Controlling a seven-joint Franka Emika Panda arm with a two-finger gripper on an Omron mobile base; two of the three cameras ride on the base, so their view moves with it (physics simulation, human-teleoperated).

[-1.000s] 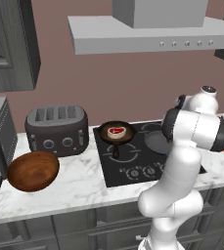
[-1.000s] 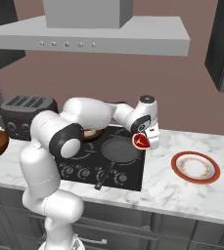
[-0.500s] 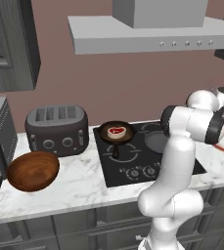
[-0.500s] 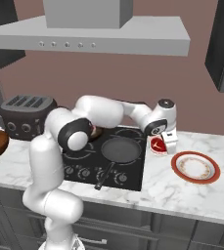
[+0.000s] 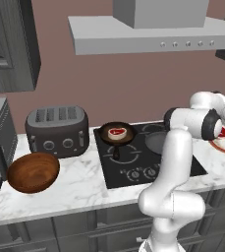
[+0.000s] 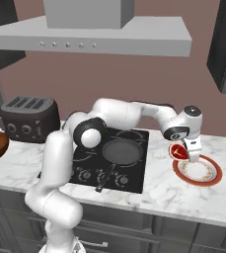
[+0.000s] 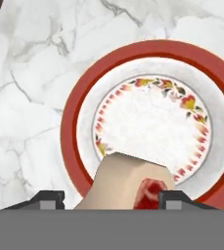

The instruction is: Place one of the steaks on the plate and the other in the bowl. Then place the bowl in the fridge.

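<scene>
Nearest the camera on the hand, the gripper (image 7: 111,197) is clamped on one steak (image 7: 133,185), its pale fat edge and red meat showing between the dark tips. Just beyond and below it lies the plate (image 7: 74,122), white with a red ring, on the marble counter (image 7: 25,97). From the right base camera, the steak (image 6: 178,151) hangs over the plate's far-left rim. To do this well, I judge the hand should centre over the plate and lower before letting go. Farther left, a second steak (image 5: 117,132) sits in the frying pan (image 5: 116,135), beyond it the toaster (image 5: 57,130) and bowl (image 5: 33,172).
</scene>
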